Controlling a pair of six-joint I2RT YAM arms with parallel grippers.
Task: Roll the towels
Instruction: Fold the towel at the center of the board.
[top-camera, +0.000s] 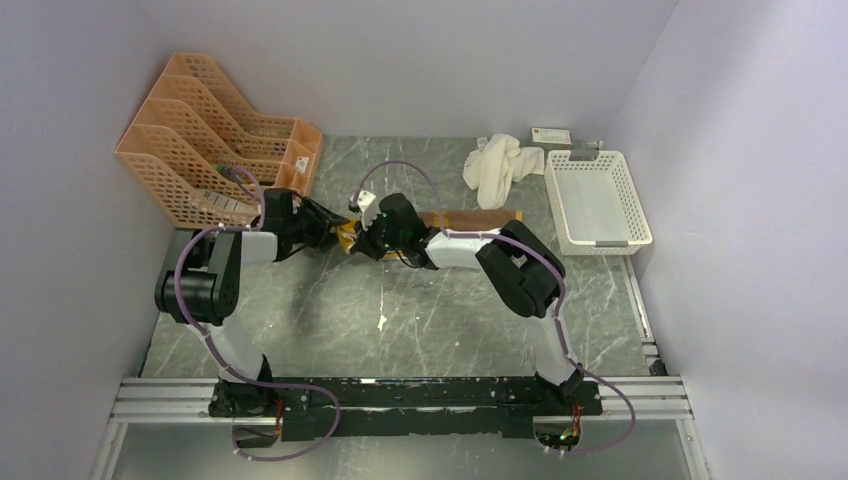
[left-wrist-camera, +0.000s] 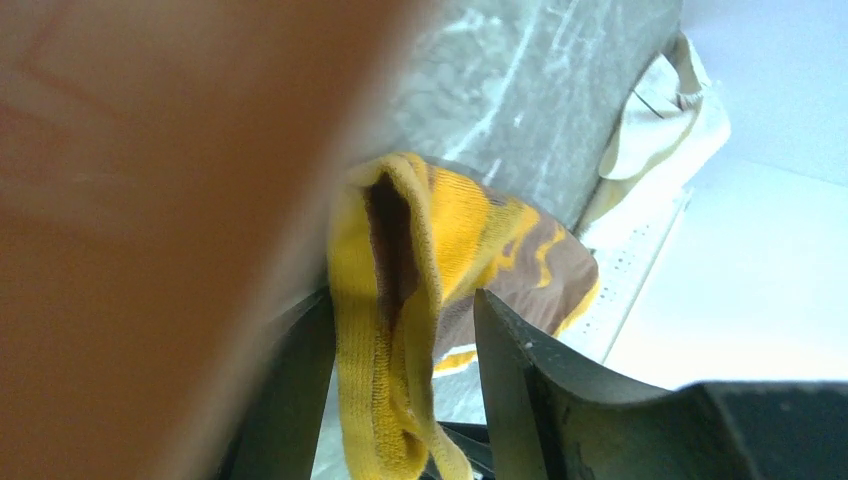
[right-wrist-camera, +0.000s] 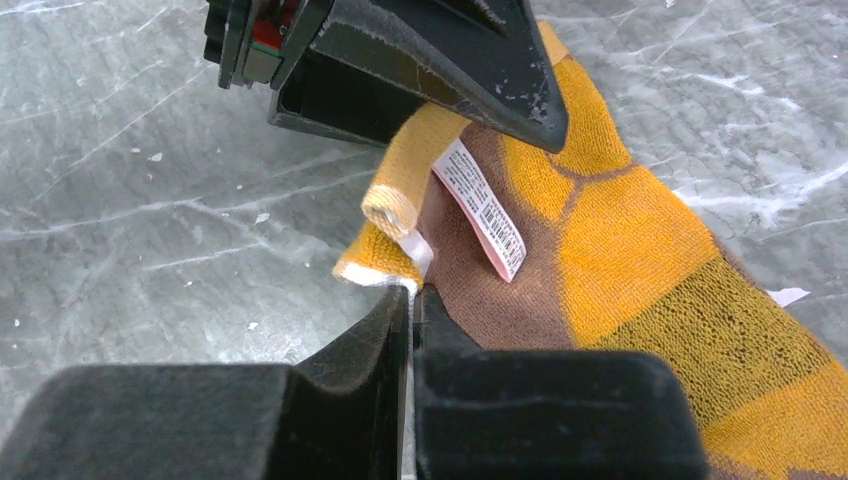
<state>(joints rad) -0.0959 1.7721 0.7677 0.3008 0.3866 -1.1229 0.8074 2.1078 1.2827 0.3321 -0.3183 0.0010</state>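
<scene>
Only the top view is showing the brown towel (top-camera: 470, 220) whole: a long strip lying on the table (top-camera: 330, 320), running from frame centre rightward, with the cream towel (top-camera: 495, 165) lying bunched at upper right. The right wrist view is showing the strip's left end, label (right-wrist-camera: 480, 205) facing up, where the right gripper (right-wrist-camera: 410, 300) is pinching the hem, jaws pressed together. The left gripper (left-wrist-camera: 400, 390) is standing partly open, straddling the folded yellow edge.
</scene>
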